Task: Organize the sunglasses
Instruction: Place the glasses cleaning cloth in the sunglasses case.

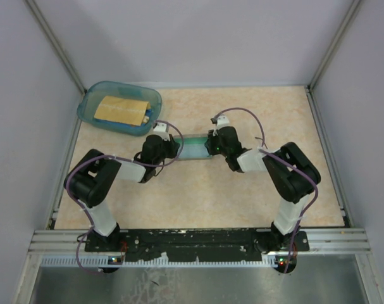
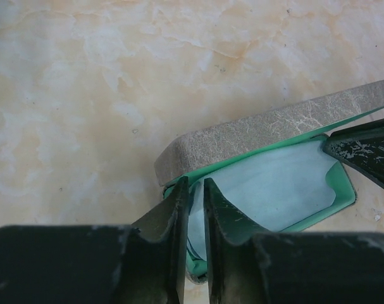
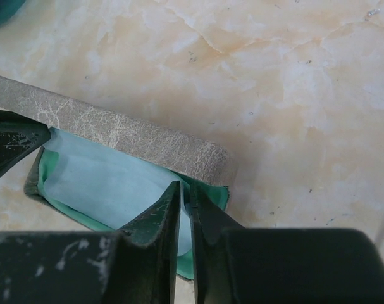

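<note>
The grey oblong case (image 1: 195, 149) lies open at the table's middle, its lid (image 2: 274, 126) (image 3: 128, 136) tilted up over the teal lining. A light blue cloth (image 2: 274, 190) (image 3: 97, 183) covers the inside. The sunglasses are hidden; I see no frame or lens in any view. My left gripper (image 1: 177, 149) (image 2: 193, 183) is at the case's left end, its jaws a narrow slit apart over the cloth's edge, holding nothing. My right gripper (image 1: 210, 147) (image 3: 185, 187) is at the right end, also slightly open above the cloth and lining.
A teal plastic bin (image 1: 119, 106) holding a tan pouch (image 1: 122, 111) stands at the back left. Grey walls and metal posts enclose the table on three sides. The arms' mounting rail (image 1: 198, 239) runs along the near edge.
</note>
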Controlling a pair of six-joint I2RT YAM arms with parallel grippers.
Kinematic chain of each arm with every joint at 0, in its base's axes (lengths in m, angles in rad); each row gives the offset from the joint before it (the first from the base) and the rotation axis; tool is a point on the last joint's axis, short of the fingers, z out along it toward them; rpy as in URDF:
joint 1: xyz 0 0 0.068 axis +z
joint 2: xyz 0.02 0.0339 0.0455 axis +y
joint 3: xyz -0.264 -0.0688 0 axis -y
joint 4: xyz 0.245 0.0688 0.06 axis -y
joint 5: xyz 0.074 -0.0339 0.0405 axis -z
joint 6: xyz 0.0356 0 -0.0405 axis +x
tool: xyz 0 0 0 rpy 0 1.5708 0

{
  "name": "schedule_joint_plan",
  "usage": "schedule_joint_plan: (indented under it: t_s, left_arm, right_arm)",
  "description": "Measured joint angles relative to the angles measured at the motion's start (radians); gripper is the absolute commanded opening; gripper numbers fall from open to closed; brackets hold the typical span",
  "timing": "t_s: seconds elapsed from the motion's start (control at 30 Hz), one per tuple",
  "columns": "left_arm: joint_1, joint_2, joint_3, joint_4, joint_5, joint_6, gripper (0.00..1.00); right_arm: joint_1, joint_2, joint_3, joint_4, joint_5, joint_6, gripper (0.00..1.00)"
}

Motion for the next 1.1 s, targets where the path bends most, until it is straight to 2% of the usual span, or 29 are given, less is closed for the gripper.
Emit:
schedule_joint_plan:
  t_s: [0.37,0.53,0.67,1.1]
  left_arm:
    - [0.001,-0.003,0.000,-0.003,-0.005,-0.001,0.37]
    - [0.004,-0.018,-0.002,-0.010,-0.020,-0.001,0.48]
    - [0.004,-0.047,-0.013,-0.019,-0.035,-0.001,0.52]
    - [0.005,-0.142,-0.067,-0.032,-0.064,-0.011,0.54]
  right_arm:
    - [0.000,0.000,0.000,0.000,0.001,0.000,0.22]
    - [0.000,0.000,0.000,0.000,0.006,-0.001,0.33]
    - [0.000,0.000,0.000,-0.001,0.015,-0.002,0.33]
    - [0.000,-0.078,-0.002,-0.023,0.019,-0.003,0.34]
